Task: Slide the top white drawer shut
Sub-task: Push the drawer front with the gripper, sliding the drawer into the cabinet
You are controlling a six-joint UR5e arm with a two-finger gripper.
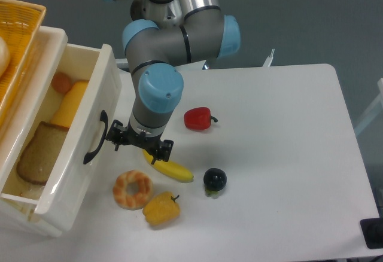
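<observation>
Because the yellow pepper, doughnut and banana lie nearest me on the worktop, I keep the pincer above them, its fingers spread with nothing between, set against the black handle. Beyond it at the left, the top white drawer stands partly open, so I judge pushing its front inward closes it.
</observation>
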